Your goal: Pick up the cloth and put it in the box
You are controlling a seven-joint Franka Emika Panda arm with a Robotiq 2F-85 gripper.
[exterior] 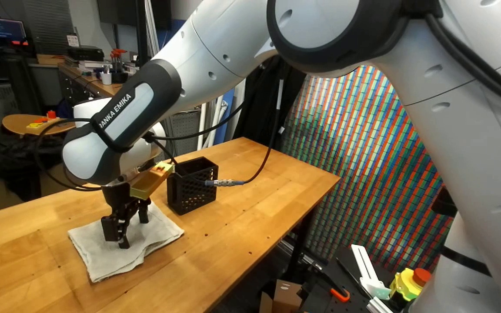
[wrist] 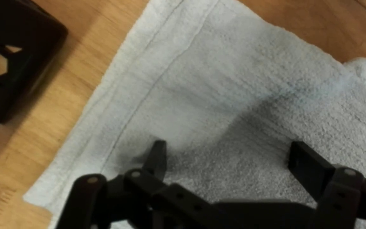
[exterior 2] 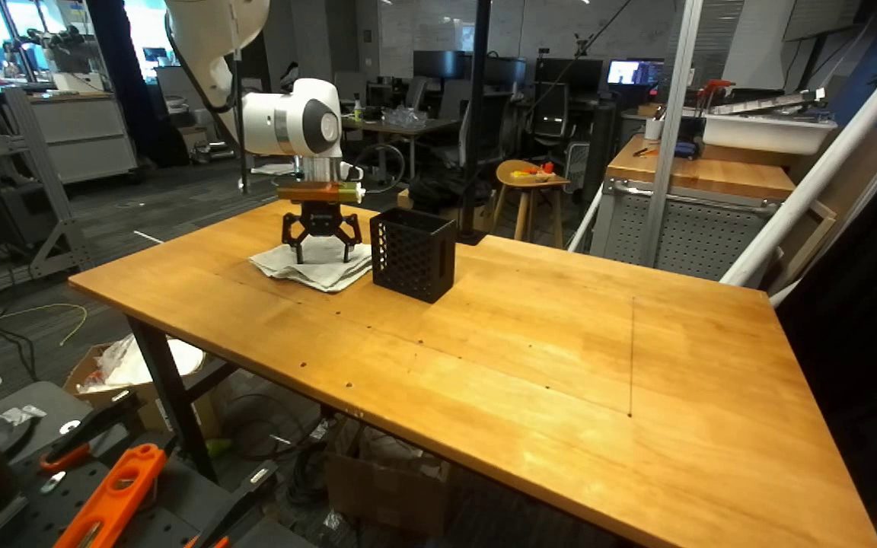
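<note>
A folded light grey-white cloth lies flat on the wooden table, in both exterior views and across most of the wrist view. The box is a black open-topped holder with a mesh of holes. It stands upright right beside the cloth in both exterior views and shows at the left edge of the wrist view. My gripper points down over the cloth, fingers wide apart, also in the other views. Its fingertips are at or just above the cloth; contact is unclear. Nothing is pinched between them.
The wooden table extends beyond the box, with its long edge showing in both exterior views. A black cable hangs from the arm and crosses in front of the box in an exterior view. A stool stands behind the table.
</note>
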